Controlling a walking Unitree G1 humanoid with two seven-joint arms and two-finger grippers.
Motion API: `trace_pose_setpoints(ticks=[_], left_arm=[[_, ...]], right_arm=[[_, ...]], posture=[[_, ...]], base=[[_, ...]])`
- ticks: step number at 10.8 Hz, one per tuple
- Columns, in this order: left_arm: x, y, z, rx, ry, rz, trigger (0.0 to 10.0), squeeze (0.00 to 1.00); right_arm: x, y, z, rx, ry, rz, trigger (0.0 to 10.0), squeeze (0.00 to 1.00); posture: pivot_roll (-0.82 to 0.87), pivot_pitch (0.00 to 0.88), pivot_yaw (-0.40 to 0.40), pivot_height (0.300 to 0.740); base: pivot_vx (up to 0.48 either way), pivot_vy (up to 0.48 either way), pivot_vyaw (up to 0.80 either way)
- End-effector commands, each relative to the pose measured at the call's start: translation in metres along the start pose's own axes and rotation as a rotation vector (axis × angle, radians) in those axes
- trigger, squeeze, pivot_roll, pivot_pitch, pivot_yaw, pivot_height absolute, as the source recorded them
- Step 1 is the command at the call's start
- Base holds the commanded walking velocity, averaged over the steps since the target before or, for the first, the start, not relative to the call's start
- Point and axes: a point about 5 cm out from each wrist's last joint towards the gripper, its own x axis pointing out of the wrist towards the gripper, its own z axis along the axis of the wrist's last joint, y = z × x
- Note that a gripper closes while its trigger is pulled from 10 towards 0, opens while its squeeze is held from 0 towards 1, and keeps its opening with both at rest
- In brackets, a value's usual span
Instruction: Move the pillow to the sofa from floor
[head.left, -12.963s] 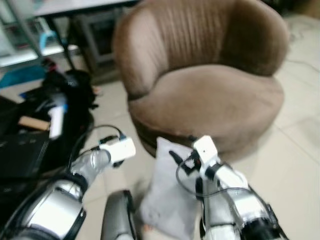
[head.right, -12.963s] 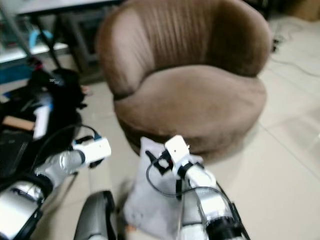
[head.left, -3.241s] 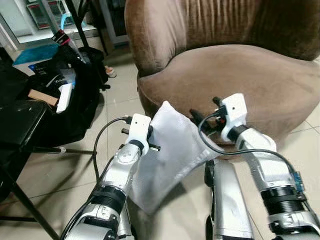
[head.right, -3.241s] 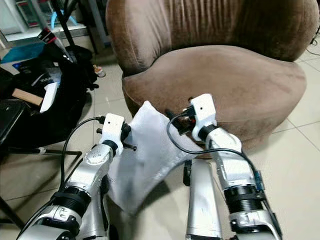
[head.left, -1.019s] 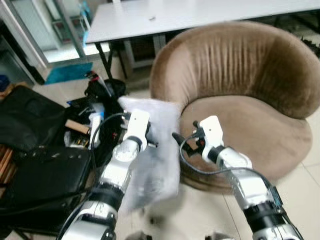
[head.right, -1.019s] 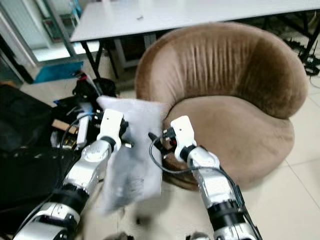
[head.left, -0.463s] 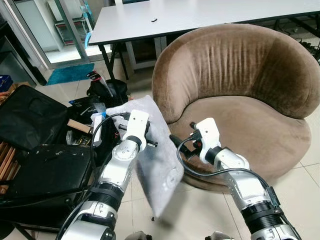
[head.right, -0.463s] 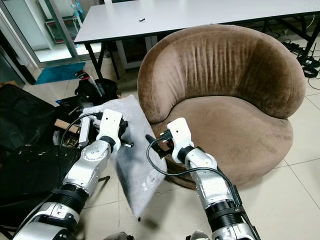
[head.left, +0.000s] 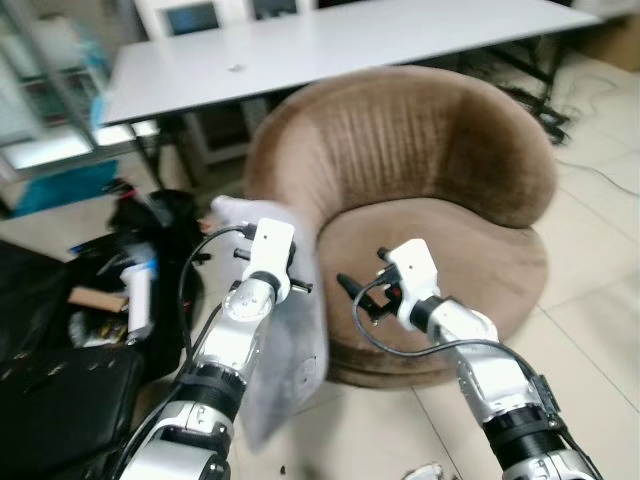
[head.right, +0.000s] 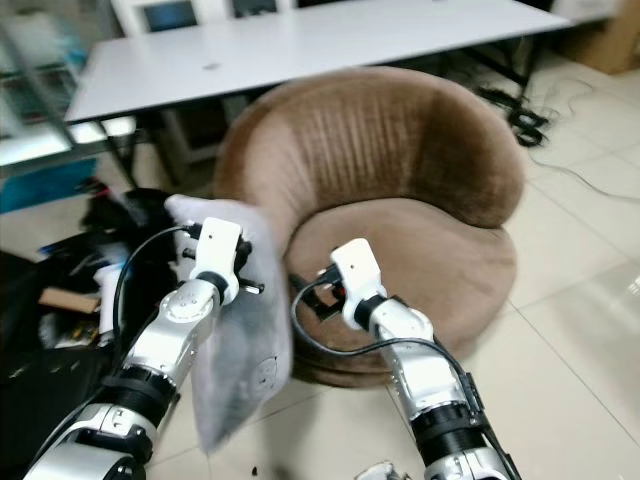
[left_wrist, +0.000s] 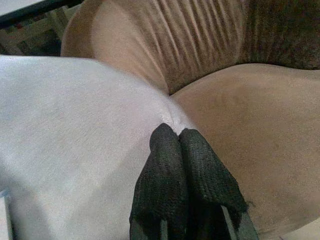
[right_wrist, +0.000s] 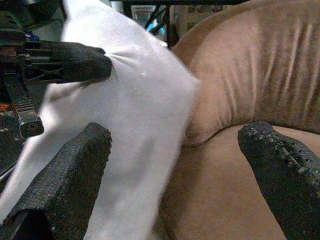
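Pillow held up beside the sofa's outer left edge, off the floor.

The left gripper (left_wrist: 176, 131) has its fingers (left_wrist: 160, 165) pressed together on a pinch of the white pillow (head.left: 290, 350), which hangs blurred against the brown sofa (head.left: 440, 200), its lower end just above the floor (head.left: 590, 300). The left wrist view shows the pinch at the pillow's edge, with the seat cushion just past it. The right gripper (right_wrist: 175, 165), fingers spread wide apart, sits at the sofa's front rim, touching nothing. The seat lies bare; bags (head.left: 60, 380) crowd the floor left of the sofa, and a white tabletop (head.left: 300, 50) stands behind it.
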Motion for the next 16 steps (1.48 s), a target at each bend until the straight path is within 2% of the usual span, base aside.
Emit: trace_pose_setpoints(ticks=[1,6,9,16], left_arm=[[0.0014,0.0059,0.0129,0.011,-0.048,0.026,10.0,0.00],[0.0024,0.0014,0.0136,0.051,-0.046,0.009,10.0,0.00],[0.0028,0.0011,0.0141,0.082,-0.044,0.006,10.0,0.00],[0.0027,0.0006,0.0122,0.088,-0.030,0.005,10.0,0.00]], right_arm=[[0.0023,0.0066,0.0017,-0.008,-0.013,0.031,10.0,0.00],[0.0008,0.0075,0.0008,-0.007,-0.011,0.033,10.0,0.00],[0.0006,0.0084,0.0004,-0.005,-0.011,0.035,10.0,0.00],[-0.0002,0.0110,-0.0001,-0.003,-0.011,0.045,10.0,0.00]], posture=[[-0.16,0.000,0.109,0.740],[-0.17,0.000,0.115,0.740],[-0.17,0.000,0.117,0.740],[-0.17,0.000,0.118,0.740]], base=[[0.424,0.000,0.00],[0.423,0.000,0.00],[0.404,-0.255,0.00],[0.377,-0.293,0.00]])
